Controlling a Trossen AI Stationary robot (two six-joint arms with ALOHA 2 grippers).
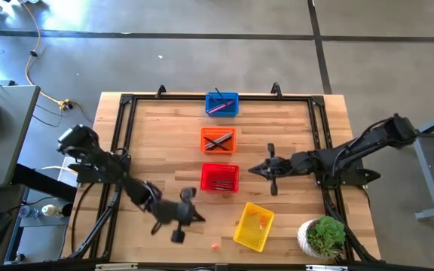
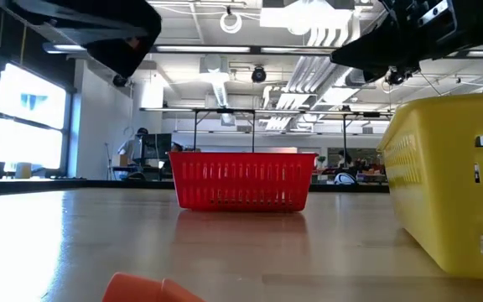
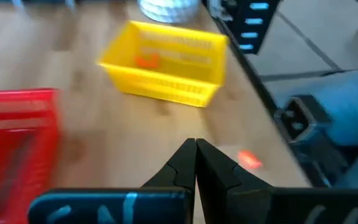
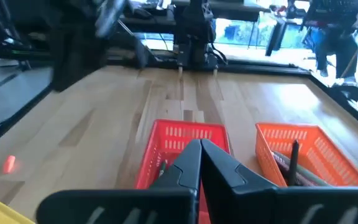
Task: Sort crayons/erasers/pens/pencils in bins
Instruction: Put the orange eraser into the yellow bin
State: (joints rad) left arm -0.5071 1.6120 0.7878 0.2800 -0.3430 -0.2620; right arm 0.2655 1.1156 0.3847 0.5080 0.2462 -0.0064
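Four bins occupy the worktop [image 1: 164, 135]: blue [image 1: 221, 104], orange [image 1: 218, 140], red [image 1: 219, 178], yellow [image 1: 253, 226]. One eraser [image 1: 215, 245] lies loose near the yellow bin. Left end effector [image 1: 199, 218] and right end effector [image 1: 252, 169] are fully closed, empty.

In the low view the yellow plastic mesh basket [image 2: 451, 189] runs off the right edge and a small orange-red eraser lump [image 2: 149, 289] off the bottom, while the red plastic mesh basket's [image 1: 220, 178] contents are hidden by its walls.
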